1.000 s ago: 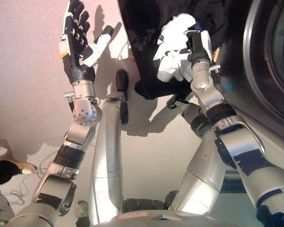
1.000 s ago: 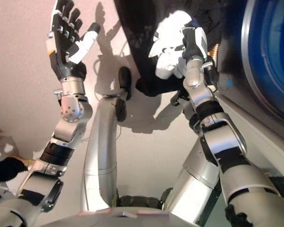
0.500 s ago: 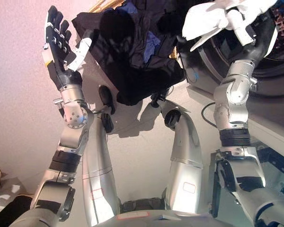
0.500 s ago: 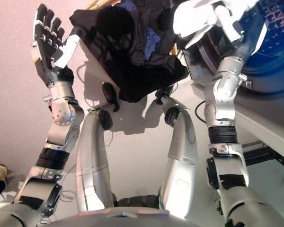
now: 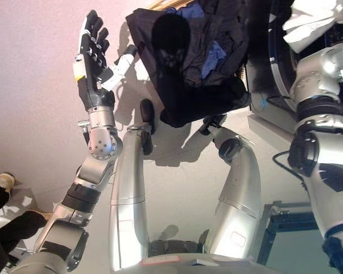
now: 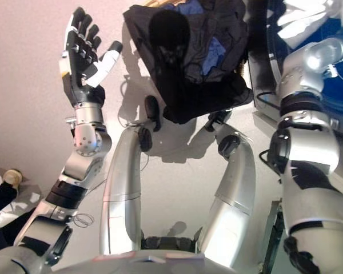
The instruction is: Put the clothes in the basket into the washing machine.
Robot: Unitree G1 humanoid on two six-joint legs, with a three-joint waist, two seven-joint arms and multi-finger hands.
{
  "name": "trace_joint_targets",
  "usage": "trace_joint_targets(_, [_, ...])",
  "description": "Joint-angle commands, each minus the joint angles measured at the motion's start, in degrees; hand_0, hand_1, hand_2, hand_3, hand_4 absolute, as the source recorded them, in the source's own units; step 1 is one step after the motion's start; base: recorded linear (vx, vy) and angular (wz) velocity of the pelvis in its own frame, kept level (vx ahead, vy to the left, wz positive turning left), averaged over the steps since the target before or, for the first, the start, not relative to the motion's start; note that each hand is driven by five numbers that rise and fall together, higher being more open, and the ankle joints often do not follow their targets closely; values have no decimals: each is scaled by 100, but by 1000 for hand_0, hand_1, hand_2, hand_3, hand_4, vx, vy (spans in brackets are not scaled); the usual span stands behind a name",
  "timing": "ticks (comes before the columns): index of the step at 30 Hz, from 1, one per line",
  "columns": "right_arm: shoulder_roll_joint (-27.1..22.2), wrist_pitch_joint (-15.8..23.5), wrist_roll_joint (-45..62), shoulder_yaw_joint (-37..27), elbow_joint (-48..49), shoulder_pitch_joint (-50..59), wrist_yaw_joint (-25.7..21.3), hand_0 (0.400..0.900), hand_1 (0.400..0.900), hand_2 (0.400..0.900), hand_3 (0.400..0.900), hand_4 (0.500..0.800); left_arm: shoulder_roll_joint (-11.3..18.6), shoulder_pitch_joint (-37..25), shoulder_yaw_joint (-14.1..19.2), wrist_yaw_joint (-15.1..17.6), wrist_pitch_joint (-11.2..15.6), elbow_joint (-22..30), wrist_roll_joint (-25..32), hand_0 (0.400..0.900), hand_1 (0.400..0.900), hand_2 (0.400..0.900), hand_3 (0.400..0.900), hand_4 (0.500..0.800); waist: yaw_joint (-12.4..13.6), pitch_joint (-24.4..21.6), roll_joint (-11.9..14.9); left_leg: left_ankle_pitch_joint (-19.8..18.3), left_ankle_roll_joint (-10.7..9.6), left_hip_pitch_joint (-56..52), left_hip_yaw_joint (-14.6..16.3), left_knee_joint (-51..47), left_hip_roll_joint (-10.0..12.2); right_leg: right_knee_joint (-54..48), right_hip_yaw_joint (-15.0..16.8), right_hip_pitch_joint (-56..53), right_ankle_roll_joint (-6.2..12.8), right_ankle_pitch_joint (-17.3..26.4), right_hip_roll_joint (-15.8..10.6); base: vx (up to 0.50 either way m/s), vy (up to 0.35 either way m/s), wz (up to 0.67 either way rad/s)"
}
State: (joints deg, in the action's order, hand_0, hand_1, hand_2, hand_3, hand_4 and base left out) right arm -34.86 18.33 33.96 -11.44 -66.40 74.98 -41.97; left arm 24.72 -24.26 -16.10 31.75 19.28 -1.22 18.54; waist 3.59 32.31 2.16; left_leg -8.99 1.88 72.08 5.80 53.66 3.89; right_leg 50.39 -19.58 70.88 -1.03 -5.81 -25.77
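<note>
Reaching up toward the washing machine [image 5: 274,85] at the right edge of my view, my right hand [image 5: 311,23] sits at the top right corner with a white garment [image 5: 303,31] bunched around it; the fingers are clenched on it. The garment lies right against the dark round opening of the machine, on the drum side of the hand, so I judge the coming move is a short push to the right and inward, then letting go. My left hand [image 5: 94,54] is raised well apart on the left, fingers straight and spread, palm toward me, holding nothing. The basket [image 5: 160,4] shows only as a strip of woven rim at the top centre, with a heap of dark clothes [image 5: 188,63] and a blue piece [image 5: 214,54] spilling over it, between the two hands. That pile lies nearer the left hand than the right, yet the right arm is the one beside the machine, so it seems the better carrier.
</note>
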Motion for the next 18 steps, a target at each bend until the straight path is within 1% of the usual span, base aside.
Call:
trace_joint_targets(1, [-1055,295,374,518,-161,-381,244,900,900,900,900,800,-135,435,-99,-138,561,548,-52,900,900,900,900,800,-57,-1314,-675,-293,189,293,-61,-218,-249,325,-218,1042,607,-368,133,22,-37,10])
trace_joint_targets(2, [-1246,272,599,519,-325,-342,361,900,900,900,900,800,-116,467,-118,-188,555,545,-7,900,900,900,900,800,-40,-1321,-676,-291,177,304,-62,-208,-259,330,-197,1063,615,-361,122,27,-38,10])
trace_joint_targets(4, [-1356,319,832,591,-441,-317,484,900,900,900,900,800,-126,493,-178,-257,528,475,61,900,900,900,900,800,-37,-1339,-684,-277,167,316,-54,-210,-255,337,-173,1073,606,-353,113,33,-18,3])
trace_joint_targets(8, [-1328,362,850,632,-507,-401,523,900,900,900,900,800,-147,443,-191,-281,516,388,109,900,900,900,900,800,-91,-1368,-682,-274,137,319,-34,-187,-246,340,-156,1058,606,-337,129,17,-9,0])
trace_joint_targets(18, [-1167,497,880,679,-393,-386,535,900,900,900,900,800,-166,400,-169,-280,522,407,121,900,900,900,900,800,-149,-1434,-710,-303,135,315,-17,-130,-235,339,-109,1040,610,-303,171,1,1,-2])
